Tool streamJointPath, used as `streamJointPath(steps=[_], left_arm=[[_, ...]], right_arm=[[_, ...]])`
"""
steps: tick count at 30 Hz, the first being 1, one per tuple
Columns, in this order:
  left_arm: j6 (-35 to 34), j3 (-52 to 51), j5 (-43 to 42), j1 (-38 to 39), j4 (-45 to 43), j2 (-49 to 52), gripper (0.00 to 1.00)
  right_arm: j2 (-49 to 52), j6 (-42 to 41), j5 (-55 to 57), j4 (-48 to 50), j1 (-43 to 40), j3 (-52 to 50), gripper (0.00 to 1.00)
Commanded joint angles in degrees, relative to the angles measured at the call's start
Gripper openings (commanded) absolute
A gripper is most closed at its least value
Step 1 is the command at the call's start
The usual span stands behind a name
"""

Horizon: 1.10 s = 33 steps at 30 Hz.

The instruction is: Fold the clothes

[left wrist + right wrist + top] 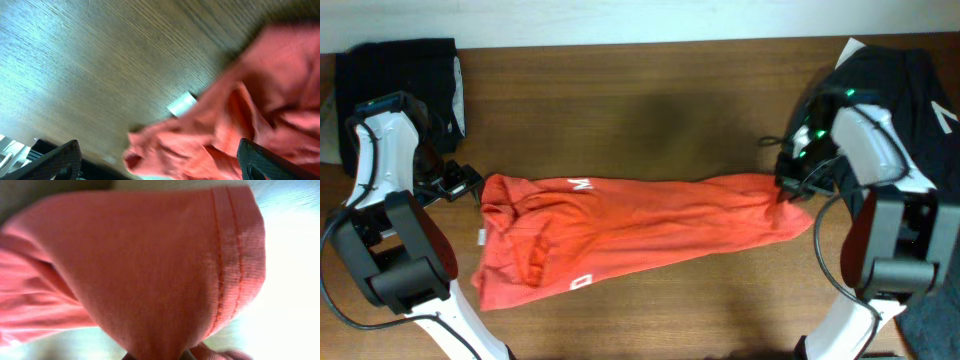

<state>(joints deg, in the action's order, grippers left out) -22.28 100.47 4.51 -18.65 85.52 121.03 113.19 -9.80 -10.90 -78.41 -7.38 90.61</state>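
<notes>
T-shirt (630, 225) bunched lengthwise; right tool (789, 188) pinches hem (226, 255) (stitching visible wrist view only); left tool (159, 152) wide open, empty.

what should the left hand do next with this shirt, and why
Probably close the left hand on the near edge of the T-shirt. Its fingers stand wide apart with bunched cloth lying just beyond them, while the right hand seems to pinch the other end. With both ends held, the crumpled shirt could be pulled flat.
</notes>
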Motion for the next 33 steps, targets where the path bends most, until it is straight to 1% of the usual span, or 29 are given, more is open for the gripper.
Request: streamJointPath(steps=[1, 4, 6, 9, 11, 14, 15, 16, 17, 18, 19, 20, 21, 22, 23, 24, 26, 29, 30, 31, 32, 33], left_arm=[[-0.2, 0.5, -0.2, 0.1, 0.0, 0.0, 0.99], [-0.2, 0.5, -0.2, 0.1, 0.0, -0.1, 0.99], [-0.2, 0.5, -0.2, 0.1, 0.1, 0.0, 0.99], [-0.2, 0.5, -0.2, 0.1, 0.1, -0.1, 0.99], [-0.2, 0.5, -0.2, 0.1, 0.1, -0.1, 0.99], [-0.2, 0.5, -0.2, 0.1, 0.1, -0.1, 0.99], [-0.2, 0.5, -0.2, 0.1, 0.1, -0.1, 0.99], [-0.2, 0.5, -0.2, 0.1, 0.3, 0.0, 0.99], [-0.2, 0.5, -0.2, 0.1, 0.3, 0.0, 0.99], [-0.2, 0.5, -0.2, 0.1, 0.3, -0.1, 0.99], [-0.2, 0.5, -0.2, 0.1, 0.3, 0.0, 0.99], [-0.2, 0.5, -0.2, 0.1, 0.3, 0.0, 0.99], [-0.2, 0.5, -0.2, 0.1, 0.3, 0.0, 0.99], [-0.2, 0.5, -0.2, 0.1, 0.3, 0.0, 0.99], [-0.2, 0.5, -0.2, 0.1, 0.3, 0.0, 0.99], [-0.2, 0.5, -0.2, 0.1, 0.3, 0.0, 0.99], [-0.2, 0.5, -0.2, 0.1, 0.7, 0.0, 0.99], [-0.2, 0.5, -0.2, 0.1, 0.6, -0.1, 0.99], [-0.2, 0.5, -0.2, 0.1, 0.7, 0.0, 0.99], [-0.2, 0.5, -0.2, 0.1, 0.6, 0.0, 0.99], [-0.2, 0.5, -0.2, 0.1, 0.5, -0.1, 0.99], [-0.2, 0.5, -0.2, 0.1, 0.5, 0.0, 0.99]], right_arm=[[-4.2, 0.9, 1.9, -2.0, 2.2, 4.7, 0.04], [-4.2, 0.9, -4.7, -1.2, 8.8, 4.5, 0.04], [-4.1, 0.7, -8.2, 1.3, 15.5, 4.5, 0.04], [-4.0, -2.3, -8.0, 5.7, 24.9, 3.8, 0.04], [-3.6, -5.7, -8.0, 11.7, 30.8, 0.5, 0.04], [-3.1, -9.4, -8.0, 20.0, 36.1, -3.3, 0.05], [-3.1, -10.7, -8.0, 22.8, 38.1, -3.8, 0.20], [-3.1, -11.0, -8.0, 23.3, 39.0, -3.8, 0.28], [-3.1, -11.8, -8.0, 23.6, 39.8, -3.8, 0.29], [-3.1, -11.7, -7.8, 24.1, 40.4, -3.8, 0.45], [-3.2, -11.7, -8.0, 23.4, 39.8, -2.5, 0.50], [-3.3, -11.5, -7.9, 21.5, 38.8, -0.7, 0.51], [-3.3, -9.5, -7.8, 17.1, 36.7, 3.7, 0.52], [-3.3, -8.8, -6.6, 13.6, 34.4, 7.4, 0.64], [-3.3, -8.7, -4.0, 10.4, 31.1, 10.3, 0.70], [-3.1, -8.7, -3.5, 9.1, 28.3, 9.9, 0.69], [-2.3, -8.7, -4.5, 9.3, 26.8, 5.2, 0.69], [-2.1, -10.5, -10.6, 20.2, 28.5, -5.8, 0.69], [-2.1, -11.5, -13.6, 25.4, 28.5, -10.4, 0.68], [-2.1, -11.5, -15.8, 28.9, 28.5, -12.5, 0.68], [-2.1, -11.5, -18.5, 33.6, 28.7, -15.3, 0.63], [-2.1, -10.3, -19.3, 36.3, 28.9, -16.5, 0.56]])
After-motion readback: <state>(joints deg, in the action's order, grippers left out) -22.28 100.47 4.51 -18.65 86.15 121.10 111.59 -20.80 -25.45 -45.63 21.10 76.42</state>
